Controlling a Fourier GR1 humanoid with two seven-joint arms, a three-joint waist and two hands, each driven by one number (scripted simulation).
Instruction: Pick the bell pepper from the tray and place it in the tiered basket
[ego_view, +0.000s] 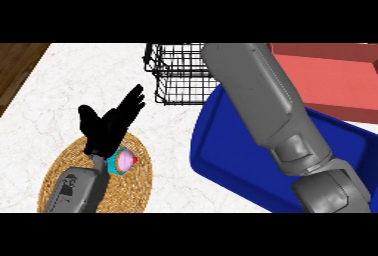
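Two forearms in view: left hand (111, 122) over the mat (136, 187), fingers straight and spread; right forearm (273, 110) spans tray (229, 165) toward basket (173, 75), its hand and the pepper hidden.

Black wire basket (176, 75); glossy blue tray (244, 170); woven straw mat (125, 192); veined marble counter (81, 90).

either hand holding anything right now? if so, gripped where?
Left hand is open, holding nothing, above the woven mat. Right hand is out of view beyond its forearm, so cannot tell.
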